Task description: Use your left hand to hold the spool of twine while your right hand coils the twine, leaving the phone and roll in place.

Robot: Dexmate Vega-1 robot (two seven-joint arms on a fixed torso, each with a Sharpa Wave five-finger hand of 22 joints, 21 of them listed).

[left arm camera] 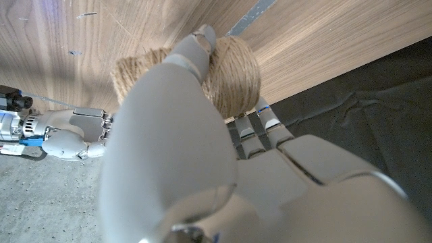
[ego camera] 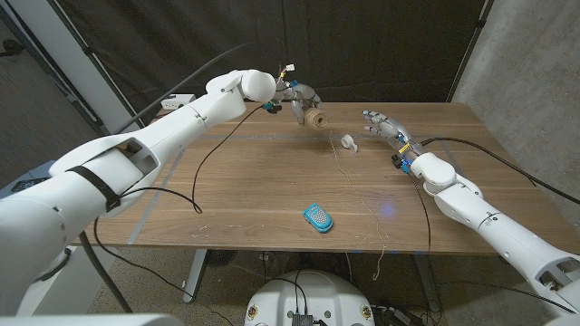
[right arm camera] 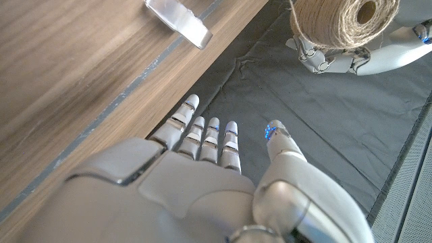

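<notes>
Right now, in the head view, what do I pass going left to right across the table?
Left hand holding the spool → phone → roll → right hand.

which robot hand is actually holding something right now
The left robot hand: it grips the spool of twine above the table's far edge. The right robot hand is open, fingers apart, holding nothing.

We see a wooden table standing before a black curtain, a grey concrete wall at the robot's right, and black cables trailing across the tabletop.
</notes>
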